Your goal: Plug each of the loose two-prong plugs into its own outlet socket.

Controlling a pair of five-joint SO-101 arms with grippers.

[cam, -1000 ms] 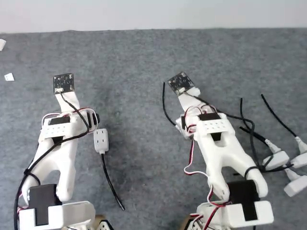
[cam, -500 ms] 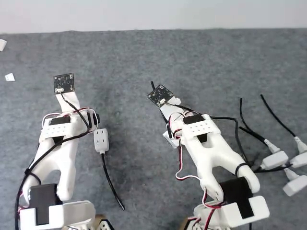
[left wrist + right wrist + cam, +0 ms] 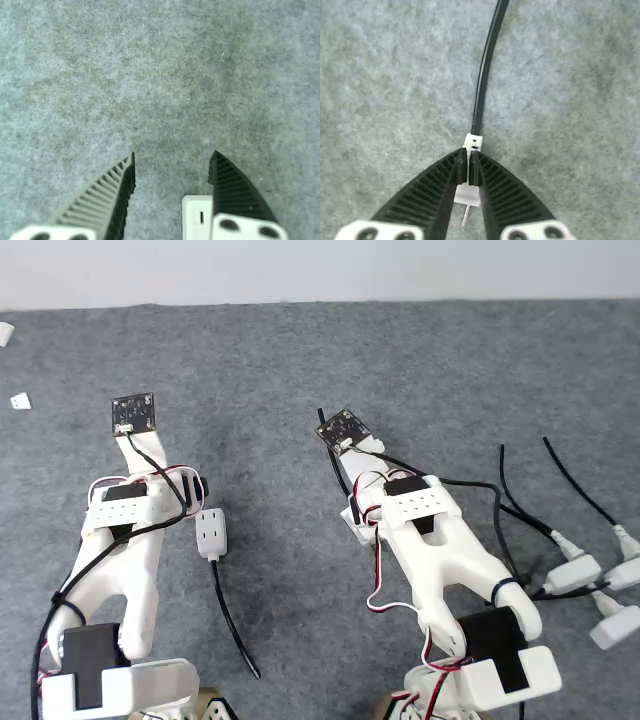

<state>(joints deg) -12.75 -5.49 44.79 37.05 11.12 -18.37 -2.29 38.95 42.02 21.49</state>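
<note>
plug, white and two-pronged, sits clamped between the right fingers, which are closed tight on its body. its top end pokes out just past the fingertips, and one thin prong shows further back in the gap between them. a black cord leaves that top end and runs straight away over the grey desk. from the high view, the same cord shows beside the right arm's wrist, near the middle of the desk. the left fingers are spread open with mostly bare desk between them, holding nothing. the white socket block lies flat just beside one finger, one corner inside the gap, with one slot visible; whether it touches that finger i cannot tell. in the high view the socket block lies next to the left arm's wrist, on the side toward the right arm, with its own black lead trailing back toward the arm bases. well apart from both sets of fingers, three more loose plugs lie clustered at the desk's right edge, with their black cords fanning up and toward the right arm.
</note>
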